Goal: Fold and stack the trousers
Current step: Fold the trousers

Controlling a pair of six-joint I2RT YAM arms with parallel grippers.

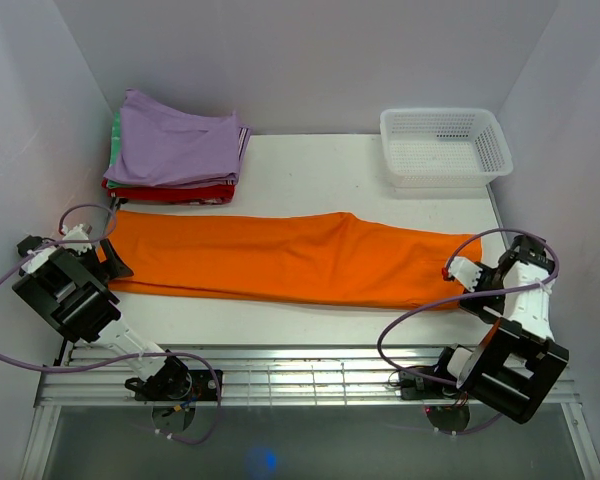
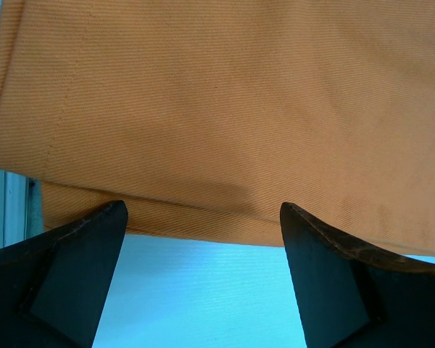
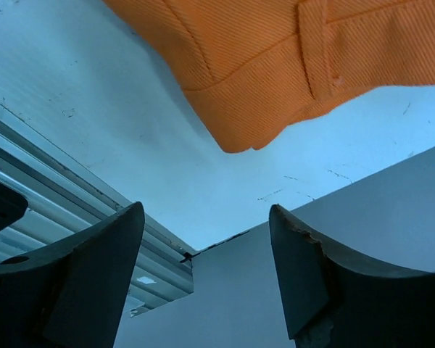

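Orange trousers (image 1: 290, 262) lie flat in a long strip across the middle of the white surface (image 1: 310, 170), running nearly side to side. The left wrist view shows two cloth layers at the near edge, so the leg-over-leg lengthwise fold looks done. No crosswise folds yet and nothing stacked, so most of the task remains: fold end to end, then move to the pile. Left arm (image 1: 70, 290): jaws wide apart at the strip's left end, cloth edge just ahead of the tips, nothing gripped. Right arm (image 1: 510, 300): jaws apart at the right end, trouser corner just ahead and not between them, holding nothing. Pile of folded garments (image 1: 175, 160), lilac on top over green and red, sits at the far left, near the trousers. White mesh basket (image 1: 445, 145) at the far right holds no clothes.
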